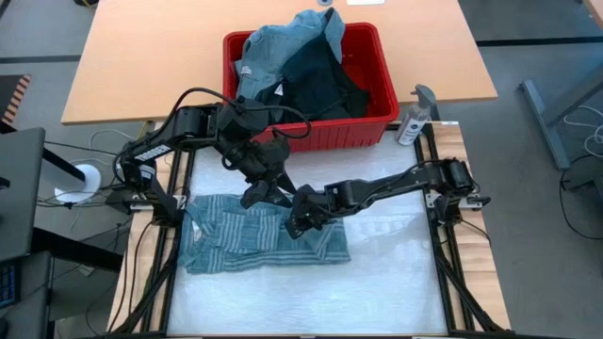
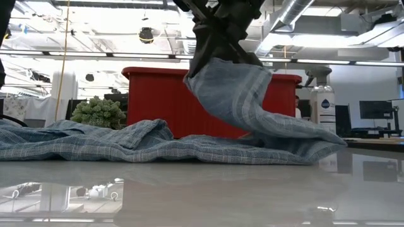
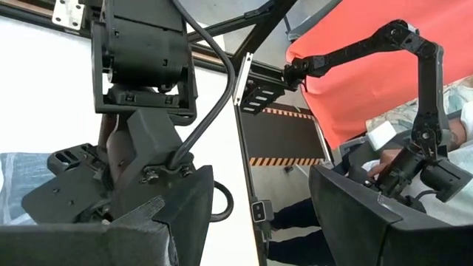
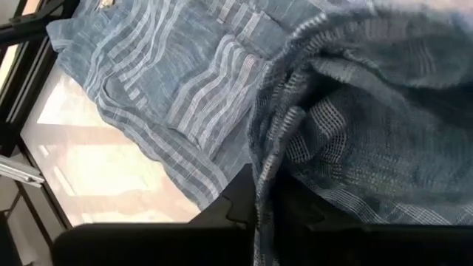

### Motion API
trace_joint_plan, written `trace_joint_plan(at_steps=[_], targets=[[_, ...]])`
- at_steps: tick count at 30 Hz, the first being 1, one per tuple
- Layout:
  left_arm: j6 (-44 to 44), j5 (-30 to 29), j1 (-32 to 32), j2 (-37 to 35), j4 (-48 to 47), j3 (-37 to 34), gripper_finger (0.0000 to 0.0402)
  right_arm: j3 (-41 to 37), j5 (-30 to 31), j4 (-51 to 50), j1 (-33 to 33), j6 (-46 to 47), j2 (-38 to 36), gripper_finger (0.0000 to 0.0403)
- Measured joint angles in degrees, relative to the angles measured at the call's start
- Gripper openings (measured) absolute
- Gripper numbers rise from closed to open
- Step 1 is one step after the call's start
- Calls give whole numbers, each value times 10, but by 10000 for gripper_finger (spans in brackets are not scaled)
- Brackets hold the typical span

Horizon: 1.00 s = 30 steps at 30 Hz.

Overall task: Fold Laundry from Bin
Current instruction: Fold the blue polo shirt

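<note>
A blue-grey white-striped shirt [image 1: 236, 240] lies spread on the white table top, left of the middle. My right gripper [image 1: 300, 224] is over its right part, shut on a raised flap of it [image 2: 227, 82]. My left gripper [image 1: 259, 196] hovers well above the shirt's far edge. It is open, with nothing between its fingers [image 3: 185, 222]. The red bin [image 1: 372, 122] stands at the table's far edge. More laundry [image 1: 301, 66], light blue and dark pieces, is heaped in it and hangs over its rim. My right gripper holds a bunched part of the shirt's right side [image 4: 295, 148], coming from above and slanting down. The cloth drapes over the fingers and hides them, so the layers cannot be counted. The flap hangs lifted, sloping down to the shirt's right end [image 2: 328, 146] on the table.
A spray bottle [image 1: 413, 118] stands to the right of the bin. Black frame rails [image 1: 443, 245] run along the table's left and right sides. The near third of the white top [image 1: 311, 301] is bare.
</note>
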Motion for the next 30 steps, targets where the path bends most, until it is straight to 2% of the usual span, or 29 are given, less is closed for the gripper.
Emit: trace_joint_plan(at_steps=[7,15,19,22,24,26,30], targets=[[0,0,0,0,0,0,215,0,-15,9,0,-22,3,96],[0,0,-2,0,-2,0,215,0,-18,30,-2,-27,3,158],[0,0,-11,0,-22,0,215,0,-17,29,-4,-51,-14,180],[8,-2,-28,-1,-48,0,215,0,11,14,7,-125,-33,186],[17,-16,-44,-4,-54,0,215,1,20,6,18,-209,-34,186],[18,-49,-62,-15,-55,-1,215,0,4,5,28,-272,-23,187],[-7,-162,-99,-46,-40,-1,215,0,-28,3,44,-315,-4,187]])
